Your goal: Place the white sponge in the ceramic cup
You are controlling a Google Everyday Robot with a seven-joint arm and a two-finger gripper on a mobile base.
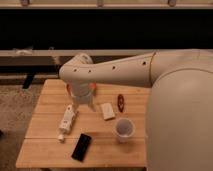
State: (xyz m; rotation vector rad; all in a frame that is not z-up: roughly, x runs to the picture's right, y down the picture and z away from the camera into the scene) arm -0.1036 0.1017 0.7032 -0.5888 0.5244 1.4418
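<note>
The white sponge [107, 110] lies flat on the wooden table [45, 125], near its middle. The ceramic cup [124, 130] stands upright to the sponge's front right, a short gap away. My gripper [88, 102] hangs below the arm's wrist, just left of the sponge and right of a white bottle. It holds nothing that I can see. The big white arm covers the table's right side.
A white capped bottle [67, 120] lies on its side at the left. A black flat object [82, 146] lies near the front edge. A small red-brown item [120, 102] lies behind the cup. An orange object [70, 89] peeks out behind the wrist. A dark bench runs behind the table.
</note>
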